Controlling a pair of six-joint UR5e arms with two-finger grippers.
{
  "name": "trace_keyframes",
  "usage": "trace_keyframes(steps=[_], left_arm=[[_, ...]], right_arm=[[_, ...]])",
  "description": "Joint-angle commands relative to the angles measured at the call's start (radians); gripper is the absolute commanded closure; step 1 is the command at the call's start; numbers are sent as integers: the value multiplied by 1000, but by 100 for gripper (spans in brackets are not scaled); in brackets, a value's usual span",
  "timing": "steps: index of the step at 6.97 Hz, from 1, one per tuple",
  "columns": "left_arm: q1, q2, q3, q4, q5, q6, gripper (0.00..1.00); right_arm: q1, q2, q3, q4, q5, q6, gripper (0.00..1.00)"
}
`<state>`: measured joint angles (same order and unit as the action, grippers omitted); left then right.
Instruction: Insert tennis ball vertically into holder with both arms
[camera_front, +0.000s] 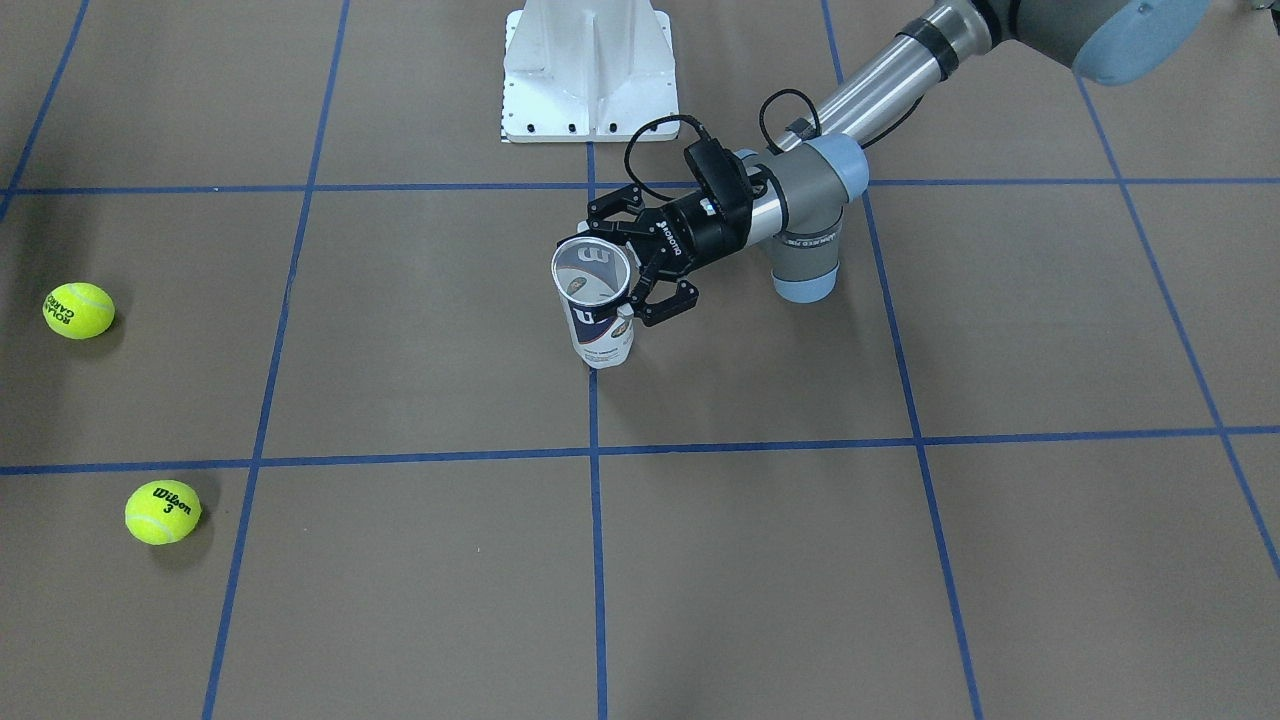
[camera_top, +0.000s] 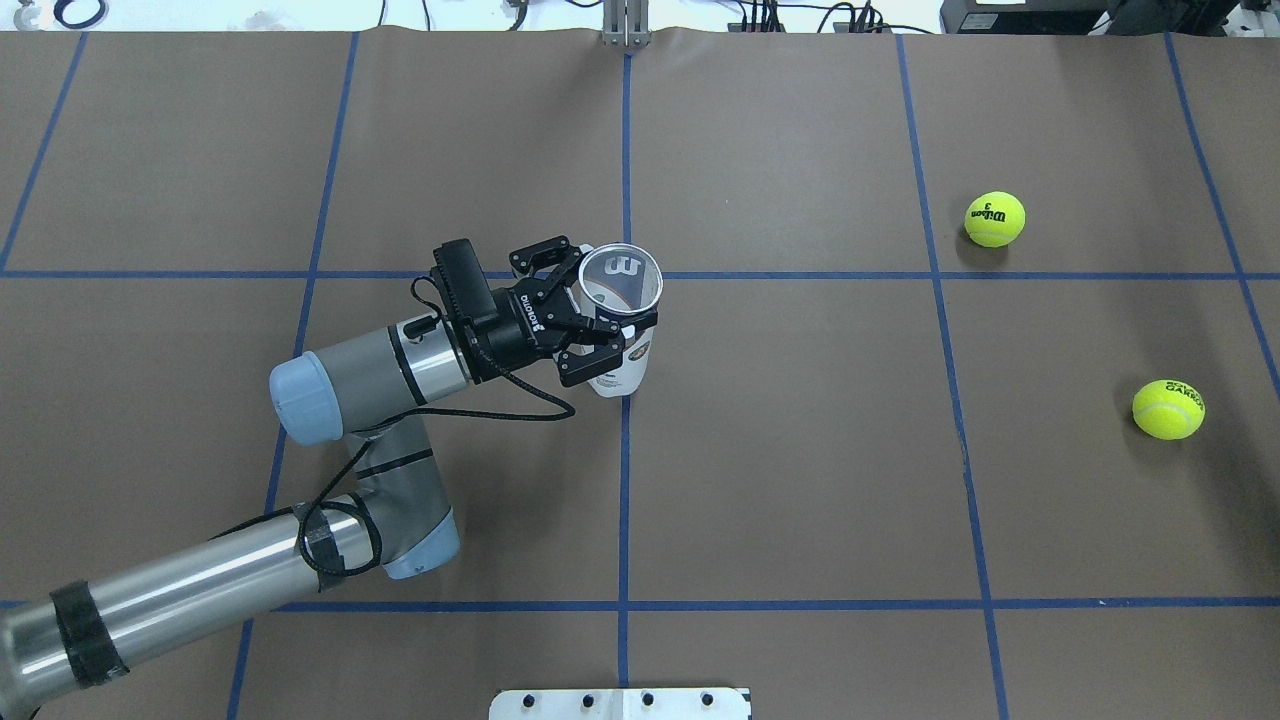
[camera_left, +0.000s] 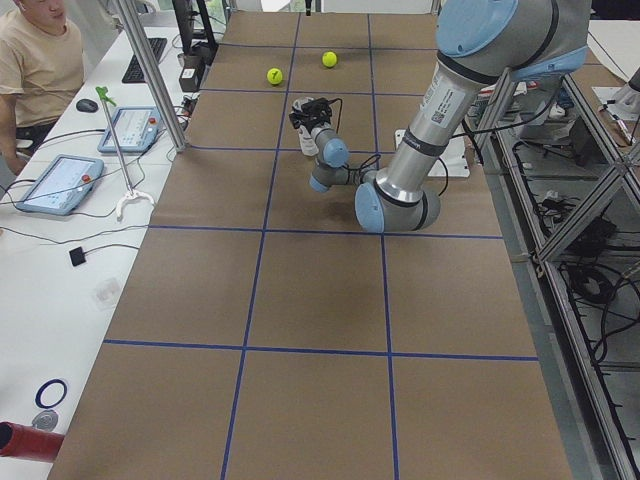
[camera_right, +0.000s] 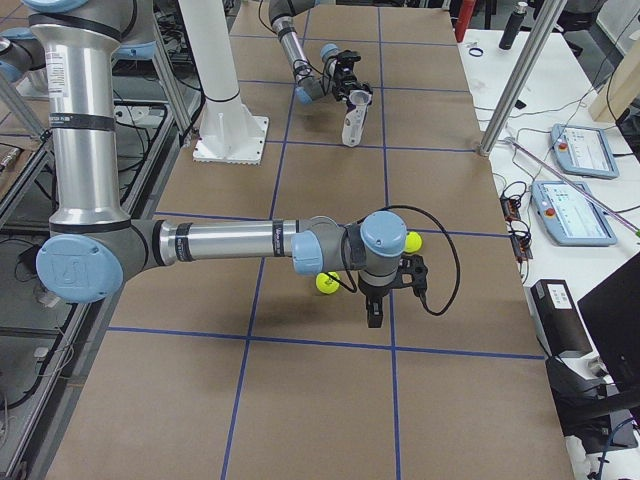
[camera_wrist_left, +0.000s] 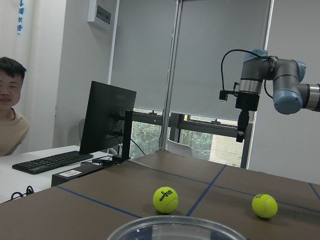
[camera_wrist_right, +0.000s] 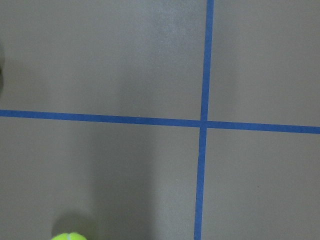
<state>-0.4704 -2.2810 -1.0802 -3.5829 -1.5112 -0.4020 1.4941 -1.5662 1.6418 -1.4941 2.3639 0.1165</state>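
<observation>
Front-facing view: the black two-finger left gripper (camera_front: 622, 268) is clamped on the clear plastic cylindrical holder (camera_front: 600, 338) with its white and navy label, one finger on either side of it. The holder stands upright on the brown paper-covered table (camera_front: 800, 560), long axis vertical and open mouth up. Two yellow-green felt tennis balls (camera_front: 163, 512) lie well apart from it.

Overhead view: we see no ball in the holder's mouth. Both balls lie toward the robot's right.

Right-side view: the black right gripper (camera_right: 374, 312) hangs fingers-down above the table, near the balls.

Left wrist view: the right gripper appears again (too small for us to tell whether it is open or closed).

Right wrist view: one ball edge shows at the lower border.

We judge the right arm the nearer one. It must descend, grasp a ball, then carry it leftward over the mouth.
</observation>
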Motion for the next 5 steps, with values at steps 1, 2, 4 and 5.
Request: trace_keyframes(steps=[1,2,4,5], left_arm=[[1,3,-3,0,-1,23,33],[3,3,-4,0,-1,23,31],[3,2,-6,0,-1,23,30],[3,1,-6,0,-1,23,30]], right_arm=[[0,0,7,2,2,18,0],[-20,0,39,2,0,78,0],[-124,-18,120,0,-20,247,0],[-183,-47,163,9,-70,258,0]])
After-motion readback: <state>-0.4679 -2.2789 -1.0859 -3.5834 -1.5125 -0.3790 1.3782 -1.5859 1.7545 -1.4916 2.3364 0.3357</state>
